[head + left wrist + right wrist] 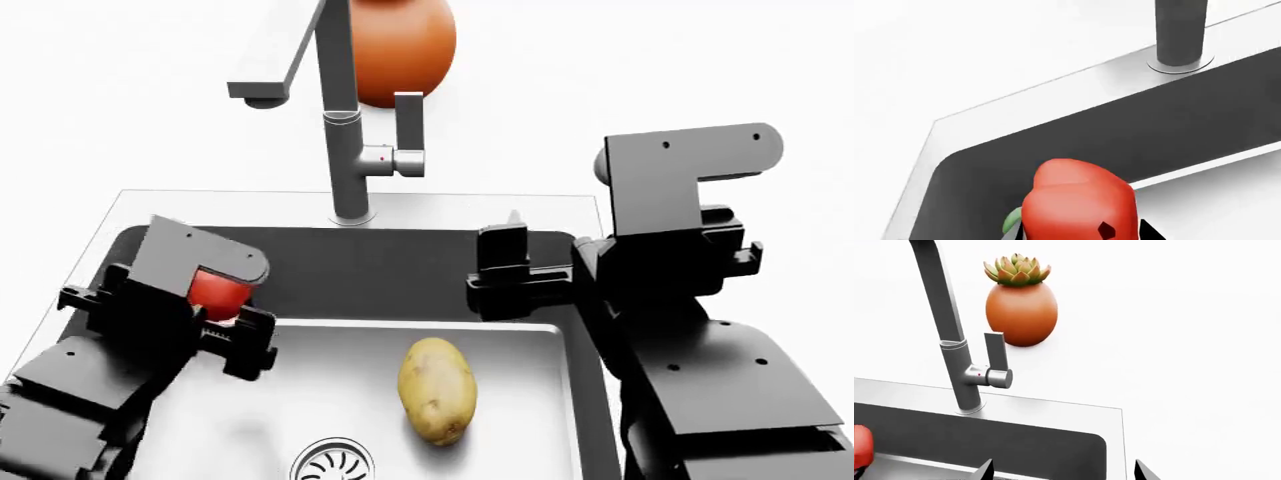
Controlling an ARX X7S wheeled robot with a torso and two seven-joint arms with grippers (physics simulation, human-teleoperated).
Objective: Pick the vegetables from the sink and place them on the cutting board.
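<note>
My left gripper [220,300] is shut on the red bell pepper [216,290], held above the left part of the sink [534,345]. In the left wrist view the pepper [1077,200] fills the space between the dark fingertips [1147,231], its green stem to one side. The yellowish-tan potato [438,388] lies on the basin floor near the round drain [331,465]. My right gripper [514,270] hovers over the basin's back right corner, open with nothing between its fingertips [1142,471]. The cutting board is out of view.
A tall grey faucet [344,130] rises behind the sink, with its lever handle [407,135] to the right. A round orange pot [1021,312] with a succulent stands on the white counter [1187,340] behind it.
</note>
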